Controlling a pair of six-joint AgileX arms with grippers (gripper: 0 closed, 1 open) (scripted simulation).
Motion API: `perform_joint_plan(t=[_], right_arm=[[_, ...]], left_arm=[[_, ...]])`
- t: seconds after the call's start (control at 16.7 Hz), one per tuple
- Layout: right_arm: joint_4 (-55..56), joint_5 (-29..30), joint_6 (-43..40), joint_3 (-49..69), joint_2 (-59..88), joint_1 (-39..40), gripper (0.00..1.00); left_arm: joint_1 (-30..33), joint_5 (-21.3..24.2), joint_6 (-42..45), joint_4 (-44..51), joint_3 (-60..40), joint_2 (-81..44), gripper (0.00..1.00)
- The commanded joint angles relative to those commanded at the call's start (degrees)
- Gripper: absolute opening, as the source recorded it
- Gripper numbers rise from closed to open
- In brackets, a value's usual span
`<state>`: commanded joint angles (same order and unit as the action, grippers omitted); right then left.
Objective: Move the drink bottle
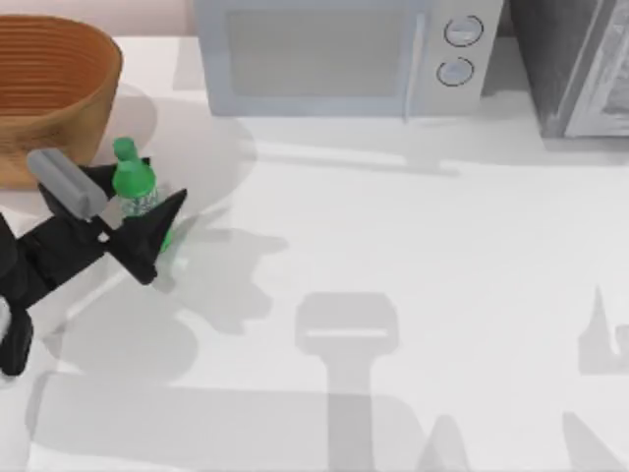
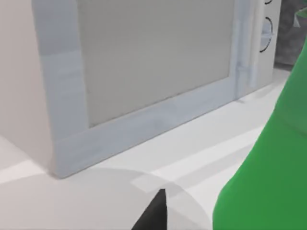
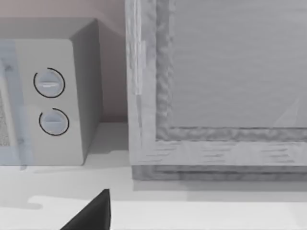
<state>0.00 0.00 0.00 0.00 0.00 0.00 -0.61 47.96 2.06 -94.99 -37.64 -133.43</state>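
The drink bottle [image 1: 134,183] is bright green with a green cap and a white-and-green label. It stands at the table's left side, just in front of the wicker basket. My left gripper [image 1: 155,187] is shut on it, one black finger on each side of its body. In the left wrist view the drink bottle [image 2: 268,158] looms close beside a black fingertip [image 2: 154,214]. In the right wrist view a black fingertip [image 3: 92,213] of my right gripper sits well off to one side, nothing between the fingers.
A wicker basket [image 1: 59,74] stands at the back left. A grey microwave [image 1: 344,54] sits along the back edge, and a dark grey cabinet [image 1: 580,64] at the back right. White tabletop [image 1: 413,256] stretches to the right of the bottle.
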Motion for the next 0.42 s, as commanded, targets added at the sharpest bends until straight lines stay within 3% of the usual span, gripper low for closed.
perform_joint_plan(t=[0.12, 0.42], right_arm=[[0.0, 0.0, 0.0, 0.0, 0.0, 0.0, 1.00], [0.0, 0.0, 0.0, 0.0, 0.0, 0.0, 1.00]], left_arm=[[0.0, 0.0, 0.0, 0.0, 0.0, 0.0, 1.00], [0.0, 0.0, 0.0, 0.0, 0.0, 0.0, 1.00]])
